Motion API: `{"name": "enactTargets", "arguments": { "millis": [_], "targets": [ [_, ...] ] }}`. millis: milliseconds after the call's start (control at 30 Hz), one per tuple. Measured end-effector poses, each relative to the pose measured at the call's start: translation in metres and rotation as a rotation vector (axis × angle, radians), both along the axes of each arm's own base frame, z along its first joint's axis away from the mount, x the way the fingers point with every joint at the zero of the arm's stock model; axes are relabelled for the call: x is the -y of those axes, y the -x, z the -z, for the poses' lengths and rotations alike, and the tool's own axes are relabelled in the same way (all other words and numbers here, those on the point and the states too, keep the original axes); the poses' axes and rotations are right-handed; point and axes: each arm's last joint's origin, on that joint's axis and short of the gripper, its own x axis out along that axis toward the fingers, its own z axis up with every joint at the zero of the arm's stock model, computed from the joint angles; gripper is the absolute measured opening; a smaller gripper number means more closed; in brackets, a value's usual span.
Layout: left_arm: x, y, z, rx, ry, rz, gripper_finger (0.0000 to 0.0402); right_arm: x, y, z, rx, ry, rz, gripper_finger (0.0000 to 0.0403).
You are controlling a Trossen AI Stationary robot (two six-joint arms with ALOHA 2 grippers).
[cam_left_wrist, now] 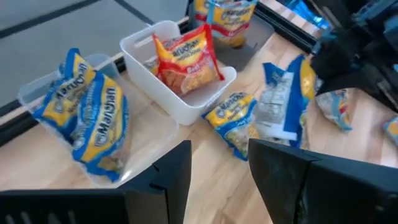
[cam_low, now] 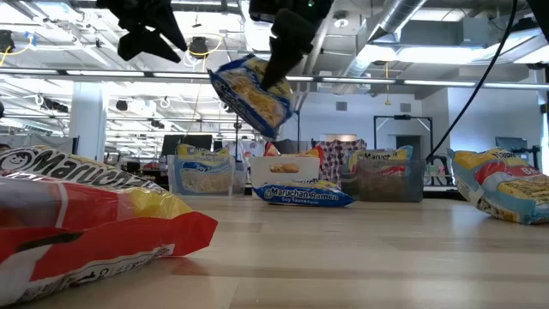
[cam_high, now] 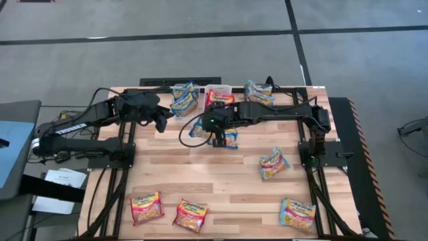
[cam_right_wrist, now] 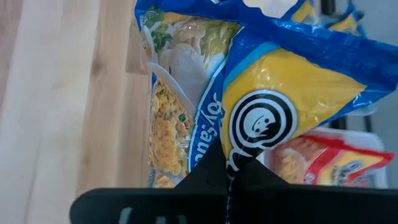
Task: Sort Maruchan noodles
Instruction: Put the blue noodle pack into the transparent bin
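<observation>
Right gripper (cam_low: 276, 75): I have the jaws pinched tight on one edge of a blue packet (cam_low: 250, 94), which hangs tilted in the air well above the table (a thin edge is the easy thing to pinch on a crinkly wrapper).

Why lifted: carried that high, it should clear the bins' walls; I judge it is headed for the clear bin (cam_high: 194, 106), which already holds blue packets.

Left gripper (cam_high: 160, 122): jaws parted and empty, hovering near the clear bin at the table's back edge, aside from the right arm's reach.

Second blue packet (cam_low: 302, 194): lies flat on the wood in front of the bins, roughly under the lifted one, not yet sorted.

White bin (cam_left_wrist: 155, 45): a red packet (cam_left_wrist: 184, 58) stands propped in it, so red goes there.

Dark bin (cam_low: 390, 182): at the right of the row, with packets in it (the colour of their trim I cannot tell for sure).

Loose packets: two red ones (cam_high: 146, 206) (cam_high: 190, 214) near the front left edge, one (cam_high: 296, 214) at the front right, one (cam_high: 273, 163) mid-right, all well apart from the bins.

Table (cam_high: 221, 187): bare wood between the loose ones, room to work.
</observation>
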Motion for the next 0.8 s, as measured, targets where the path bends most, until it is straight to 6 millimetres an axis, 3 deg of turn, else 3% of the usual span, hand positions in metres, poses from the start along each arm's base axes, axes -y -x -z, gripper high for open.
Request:
{"name": "enactTargets", "arguments": {
  "millis": [300, 533, 800],
  "targets": [
    [-0.006, -0.026, 0.006, 0.033, 0.041, 0.068, 0.0146, -0.003, -0.002, -0.002, 0.017, 0.022, -0.010, 0.0006],
    [-0.012, -0.042, 0.013, -0.033, -0.071, 0.137, 0.0146, -0.007, -0.001, -0.001, 0.008, 0.017, -0.013, 0.0006],
    [-0.019, -0.047, 0.005, 0.021, -0.207, 0.158, 0.0172, -0.008, -0.001, -0.001, 0.008, 0.016, -0.015, 0.0006]
  ]
}}
